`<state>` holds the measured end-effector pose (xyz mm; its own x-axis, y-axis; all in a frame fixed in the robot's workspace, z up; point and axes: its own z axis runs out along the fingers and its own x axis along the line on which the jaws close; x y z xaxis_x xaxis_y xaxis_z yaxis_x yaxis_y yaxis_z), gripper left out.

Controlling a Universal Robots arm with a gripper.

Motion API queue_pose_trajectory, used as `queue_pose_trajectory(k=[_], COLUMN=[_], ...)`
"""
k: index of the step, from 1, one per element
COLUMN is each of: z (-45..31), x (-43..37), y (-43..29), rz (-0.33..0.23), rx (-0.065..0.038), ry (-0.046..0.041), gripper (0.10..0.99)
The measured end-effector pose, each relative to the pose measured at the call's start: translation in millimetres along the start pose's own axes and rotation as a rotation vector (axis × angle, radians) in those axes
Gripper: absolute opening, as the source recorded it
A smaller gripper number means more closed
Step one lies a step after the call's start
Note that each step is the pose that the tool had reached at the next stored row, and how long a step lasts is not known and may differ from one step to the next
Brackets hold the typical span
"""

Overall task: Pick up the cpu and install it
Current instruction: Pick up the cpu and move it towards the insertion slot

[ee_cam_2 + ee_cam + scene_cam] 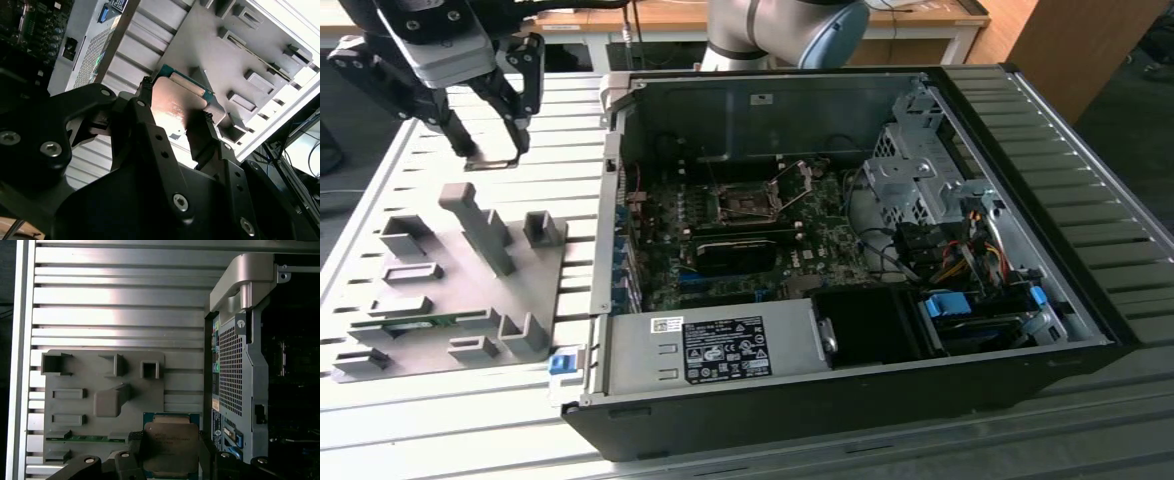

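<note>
gripper [176, 100] clamping cpu [171, 445], its sides hidden

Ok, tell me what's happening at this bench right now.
The robot arm's gripper is closed on the cpu, one finger on each side. It holds the chip near the grey fixture tray, on the exterior view's left of the open computer case. The cpu is outside the case, so it has not been installed yet.
</note>
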<state>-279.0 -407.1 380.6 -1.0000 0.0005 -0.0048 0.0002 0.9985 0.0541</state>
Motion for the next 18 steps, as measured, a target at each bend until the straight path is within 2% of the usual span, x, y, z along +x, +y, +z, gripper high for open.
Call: queue_pose_trajectory(k=[6, 18], z=[0.1, 0.1], x=[-9.1, -20.6], y=[0.0, 0.2], rz=[0.0, 0.0], rx=[0.0, 0.0], ry=[0.0, -0.0001], gripper=[0.525, 0.525])
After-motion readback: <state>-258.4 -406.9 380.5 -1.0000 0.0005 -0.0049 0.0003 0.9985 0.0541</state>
